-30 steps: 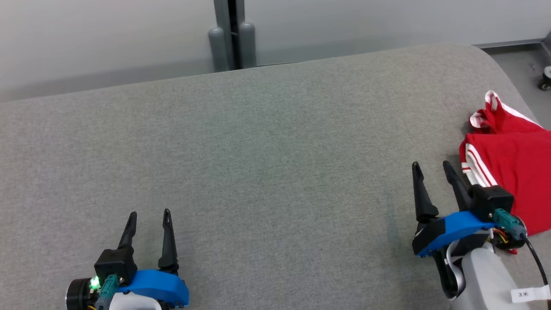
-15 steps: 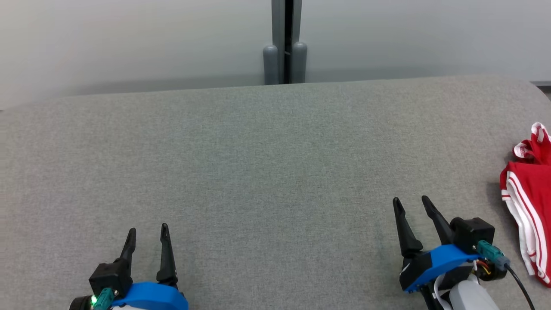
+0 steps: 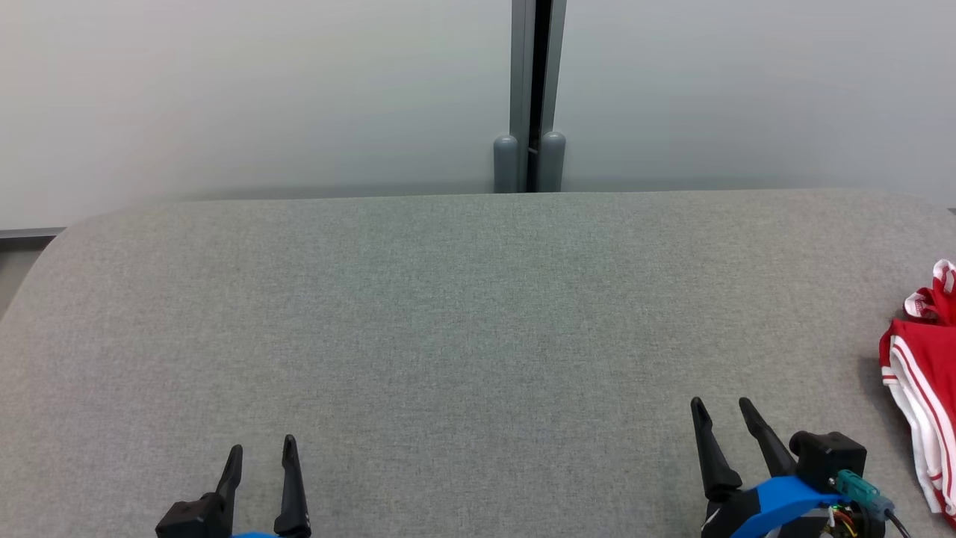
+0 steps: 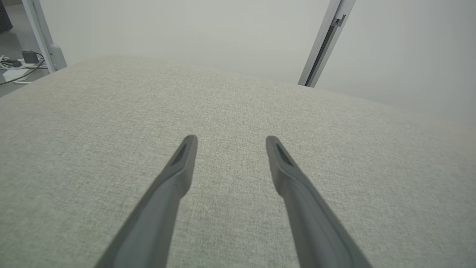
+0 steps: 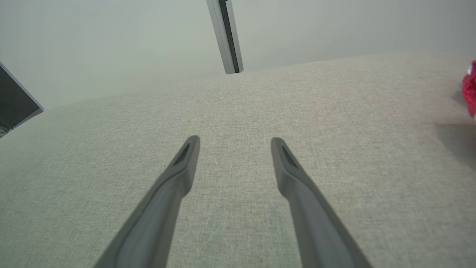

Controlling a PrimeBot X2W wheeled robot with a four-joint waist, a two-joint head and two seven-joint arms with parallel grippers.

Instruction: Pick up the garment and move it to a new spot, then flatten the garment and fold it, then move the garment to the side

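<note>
A red garment with white stripes lies folded at the far right end of a grey cloth-covered bench. The right edge of the head view cuts it off, so its full shape and the way it is folded cannot be made out. In the right wrist view a blurred red sliver of it shows at the right edge.

The left tool sits at the lower left, its base cut off by the bottom edge. It is spread wide and holds nothing. The right tool sits at the lower right, also spread wide and holding nothing. It is near the garment, on the garment's left, and apart from it. Its blue mount is partly cut off below.

A broad stretch of grey cloth lies between the tools and runs back to a rounded far edge. Behind that edge is a pale wall with a grey upright post. At the left the bench corner curves away, with a strip of floor beyond it.
</note>
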